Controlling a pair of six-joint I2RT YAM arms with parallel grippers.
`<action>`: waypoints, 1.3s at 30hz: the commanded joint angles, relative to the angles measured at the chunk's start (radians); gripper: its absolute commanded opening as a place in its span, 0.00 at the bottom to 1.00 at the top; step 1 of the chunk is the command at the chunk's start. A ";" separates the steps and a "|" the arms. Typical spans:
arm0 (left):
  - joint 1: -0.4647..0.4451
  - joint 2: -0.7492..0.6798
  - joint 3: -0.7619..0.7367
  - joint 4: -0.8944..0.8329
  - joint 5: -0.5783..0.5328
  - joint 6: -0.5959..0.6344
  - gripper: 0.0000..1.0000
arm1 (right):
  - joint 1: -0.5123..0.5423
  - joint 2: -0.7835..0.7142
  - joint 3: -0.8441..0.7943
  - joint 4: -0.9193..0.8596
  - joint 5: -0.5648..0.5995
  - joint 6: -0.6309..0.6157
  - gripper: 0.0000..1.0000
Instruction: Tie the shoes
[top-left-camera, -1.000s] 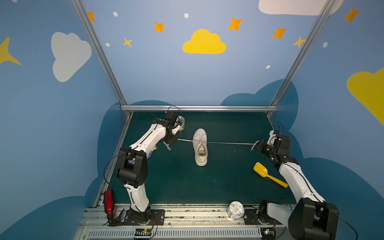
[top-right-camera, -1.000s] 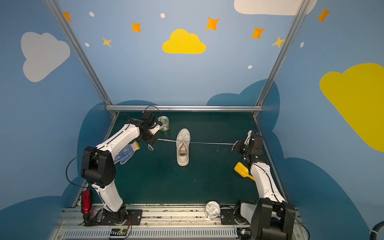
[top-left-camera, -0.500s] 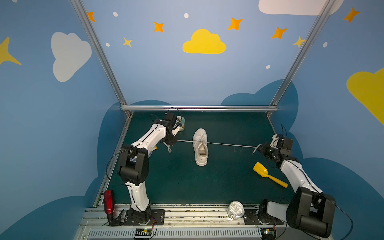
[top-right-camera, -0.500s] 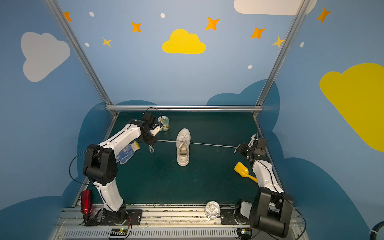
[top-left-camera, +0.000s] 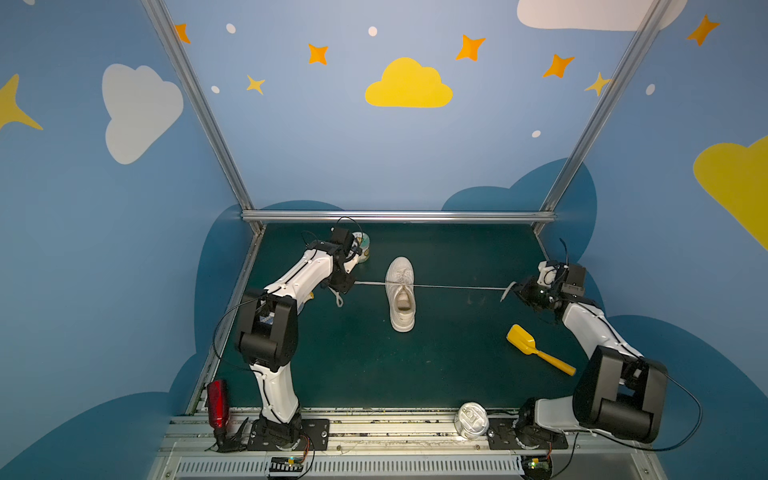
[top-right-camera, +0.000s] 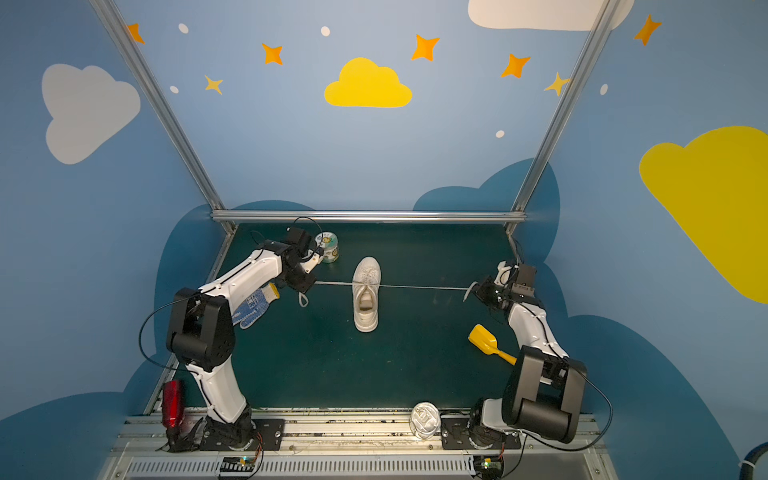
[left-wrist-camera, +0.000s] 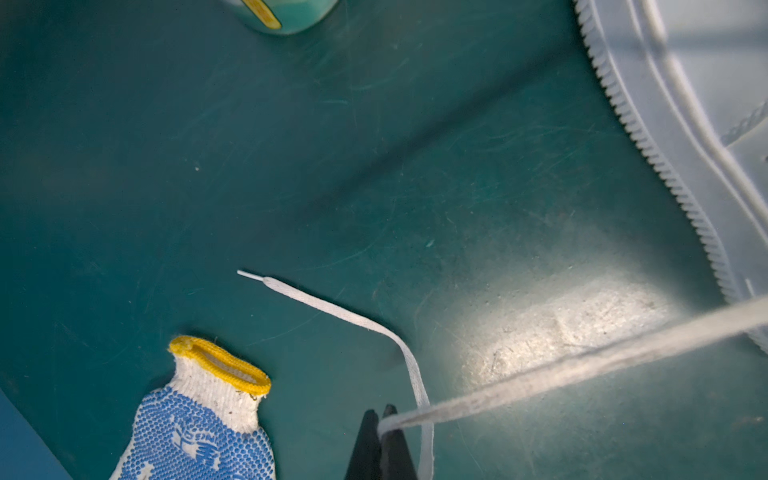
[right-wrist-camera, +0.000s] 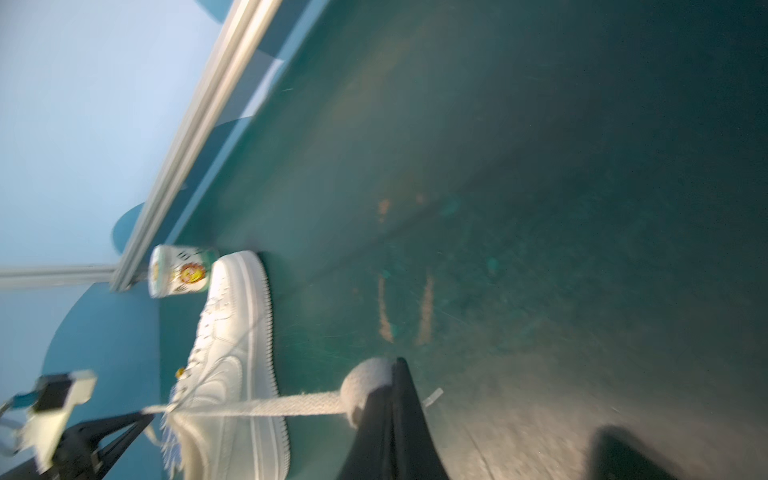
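Your left gripper (top-left-camera: 350, 284) pinches the left lace (top-left-camera: 370, 283) of the sneaker (top-left-camera: 401, 305). Your right gripper (top-left-camera: 516, 289) pinches the right lace (top-left-camera: 461, 287), both taut.

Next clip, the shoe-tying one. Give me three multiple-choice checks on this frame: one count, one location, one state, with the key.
1. On the mat, the white sneaker is: A alone; B one of a pair; C one of three.
2. The yellow scoop lies: A inside the sneaker; B near the right gripper; C held up in the air.
3. The laces are: A tied in a bow; B heaped loose; C pulled taut sideways.
Key: 1 A, both top views show a single shoe. 2 B, it rests on the mat close by that gripper. 3 C, the left gripper and the right one each pinch a lace, stretched straight from the shoe.
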 joint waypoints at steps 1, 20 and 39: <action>-0.025 -0.039 -0.020 0.001 -0.013 -0.031 0.03 | 0.072 0.015 0.083 -0.035 -0.084 -0.047 0.00; -0.081 -0.118 -0.113 0.064 0.072 -0.127 0.03 | 0.520 0.297 0.561 -0.161 -0.143 -0.042 0.00; -0.104 -0.168 -0.246 0.149 0.120 -0.210 0.03 | 0.772 0.588 0.935 -0.090 -0.165 0.071 0.00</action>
